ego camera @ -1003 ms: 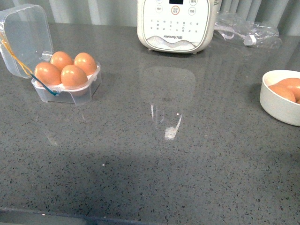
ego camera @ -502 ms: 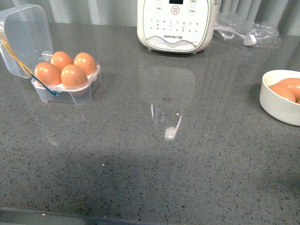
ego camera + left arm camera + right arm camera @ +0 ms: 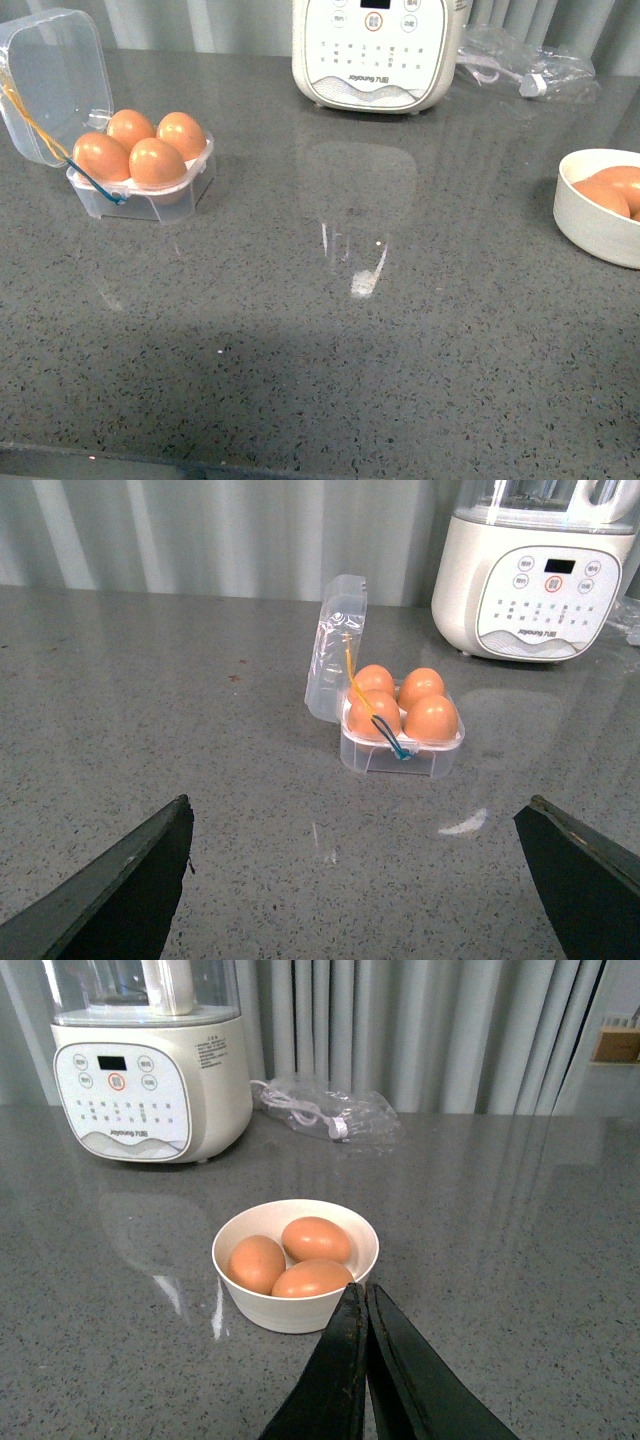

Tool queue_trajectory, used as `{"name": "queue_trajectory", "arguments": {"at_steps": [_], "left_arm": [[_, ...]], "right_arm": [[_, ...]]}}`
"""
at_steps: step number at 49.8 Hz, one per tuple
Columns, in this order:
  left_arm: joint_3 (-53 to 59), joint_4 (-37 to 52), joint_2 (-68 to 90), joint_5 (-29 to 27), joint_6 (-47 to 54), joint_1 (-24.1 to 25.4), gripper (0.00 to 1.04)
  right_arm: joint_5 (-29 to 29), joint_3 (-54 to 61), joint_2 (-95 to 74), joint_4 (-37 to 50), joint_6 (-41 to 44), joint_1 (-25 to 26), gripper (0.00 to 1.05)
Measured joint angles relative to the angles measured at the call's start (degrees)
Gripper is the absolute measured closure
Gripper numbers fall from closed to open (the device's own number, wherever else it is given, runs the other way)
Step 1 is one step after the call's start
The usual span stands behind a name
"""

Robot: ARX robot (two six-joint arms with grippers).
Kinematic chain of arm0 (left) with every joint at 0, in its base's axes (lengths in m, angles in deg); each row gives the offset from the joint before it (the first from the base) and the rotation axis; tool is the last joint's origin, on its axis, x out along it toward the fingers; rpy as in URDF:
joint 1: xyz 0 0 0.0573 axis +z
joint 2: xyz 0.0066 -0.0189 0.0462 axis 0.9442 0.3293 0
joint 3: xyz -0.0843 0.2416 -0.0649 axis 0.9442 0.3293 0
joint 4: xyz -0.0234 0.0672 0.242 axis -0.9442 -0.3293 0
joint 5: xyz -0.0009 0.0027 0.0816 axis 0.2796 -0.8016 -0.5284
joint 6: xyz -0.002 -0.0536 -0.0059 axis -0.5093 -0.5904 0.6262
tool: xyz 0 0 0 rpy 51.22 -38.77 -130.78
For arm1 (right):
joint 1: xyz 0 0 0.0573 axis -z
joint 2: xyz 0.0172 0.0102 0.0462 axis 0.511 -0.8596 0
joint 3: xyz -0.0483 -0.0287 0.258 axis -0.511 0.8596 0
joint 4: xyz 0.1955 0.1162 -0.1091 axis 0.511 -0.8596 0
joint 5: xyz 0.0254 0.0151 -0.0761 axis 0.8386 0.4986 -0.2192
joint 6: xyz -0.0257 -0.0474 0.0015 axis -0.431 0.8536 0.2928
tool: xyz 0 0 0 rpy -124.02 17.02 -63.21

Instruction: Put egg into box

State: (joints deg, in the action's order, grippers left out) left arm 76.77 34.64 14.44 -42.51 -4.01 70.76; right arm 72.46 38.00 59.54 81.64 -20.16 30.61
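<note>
left gripper (image 3: 358, 805) spread, box (image 3: 432, 764) well ahead

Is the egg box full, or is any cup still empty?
Full: the box holds four brown eggs, one per cup, in front and left wrist views. Its lid stands open.
</note>
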Motion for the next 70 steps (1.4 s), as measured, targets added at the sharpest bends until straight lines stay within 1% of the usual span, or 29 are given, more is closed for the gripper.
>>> {"name": "queue_trajectory", "arguments": {"at_steps": [17, 26, 28, 32, 33, 45, 47, 53, 59, 64, 69, 70], "left_arm": [[0.0, 0.0, 0.0, 0.0, 0.0, 0.0, 0.07], [0.0, 0.0, 0.0, 0.0, 0.0, 0.0, 0.07], [0.0, 0.0, 0.0, 0.0, 0.0, 0.0, 0.07], [0.0, 0.0, 0.0, 0.0, 0.0, 0.0, 0.07], [0.0, 0.0, 0.0, -0.02, 0.0, 0.0, 0.07], [0.0, 0.0, -0.02, 0.0, 0.0, 0.0, 0.07], [0.0, 0.0, -0.02, 0.0, 0.0, 0.0, 0.07], [0.0, 0.0, -0.02, 0.0, 0.0, -0.02, 0.07], [0.0, 0.0, -0.02, 0.0, 0.0, -0.02, 0.07], [0.0, 0.0, -0.02, 0.0, 0.0, 0.0, 0.07], [0.0, 0.0, -0.02, 0.0, 0.0, 0.0, 0.07], [0.0, 0.0, -0.02, 0.0, 0.0, 0.0, 0.07]], "right_arm": [[-0.02, -0.02, 6.34, -6.38, 0.0, 0.0, 1.02], [-0.02, 0.0, 8.26, -8.26, 0.0, 0.0, 1.02], [-0.02, -0.04, 10.03, -10.29, 0.0, -0.02, 1.02], [0.02, -0.04, 15.67, -17.57, 0.0, 0.0, 1.02], [0.02, -0.04, 16.52, -17.99, 0.0, 0.0, 1.02], [0.02, -0.04, 17.94, -18.34, 0.02, 0.0, 1.02], [0.02, -0.04, 17.94, -18.34, 0.02, 0.0, 0.98], [-0.02, -0.04, 17.94, -18.34, 0.02, 0.0, 0.77], [0.0, -0.04, 17.94, -18.34, 0.02, 0.0, 0.61], [0.0, -0.04, 17.94, -18.34, 0.02, 0.0, 0.41], [0.0, -0.04, 17.94, -18.34, 0.0, 0.0, 0.18], [0.0, -0.04, 17.94, -18.34, 0.02, 0.0, 0.16]]}}
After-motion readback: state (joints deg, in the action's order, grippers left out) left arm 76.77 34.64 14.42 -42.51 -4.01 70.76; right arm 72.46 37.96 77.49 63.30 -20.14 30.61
